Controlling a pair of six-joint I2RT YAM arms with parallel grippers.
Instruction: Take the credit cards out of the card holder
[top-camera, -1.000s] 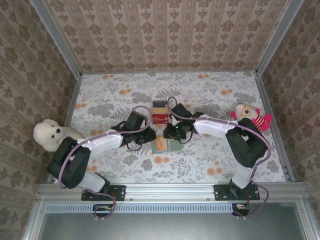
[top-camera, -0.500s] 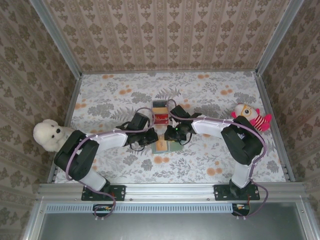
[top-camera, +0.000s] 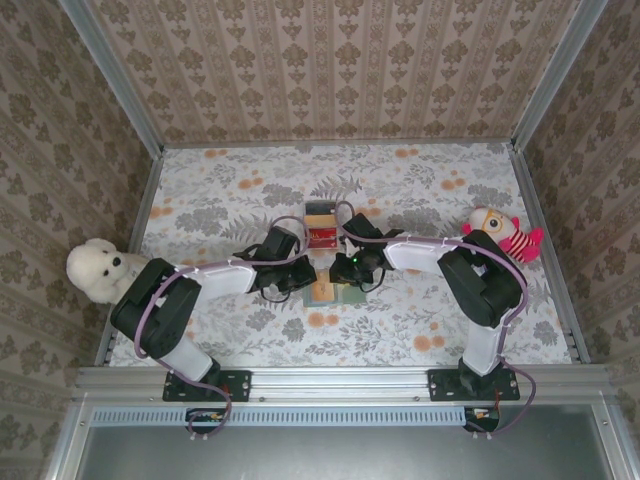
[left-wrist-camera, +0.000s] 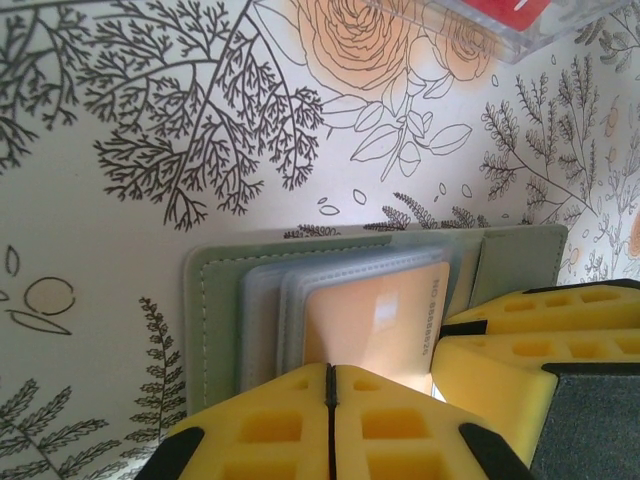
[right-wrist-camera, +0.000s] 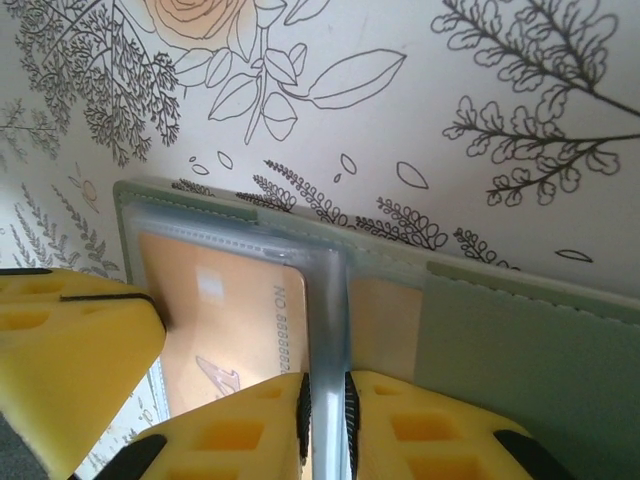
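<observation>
Your left jaws have shut, pressing the orange card (left-wrist-camera: 375, 320); right jaws are part open at the card holder's sleeve (right-wrist-camera: 330, 300). Slide the card out.

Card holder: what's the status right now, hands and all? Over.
Left hand shut on the orange card. Right hand part open at the clear sleeve of the card holder. Card not yet out. Clear box nearby, nothing blocking.

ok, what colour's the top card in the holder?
The card is pale orange and glossy. The left wrist view shows it best.
</observation>
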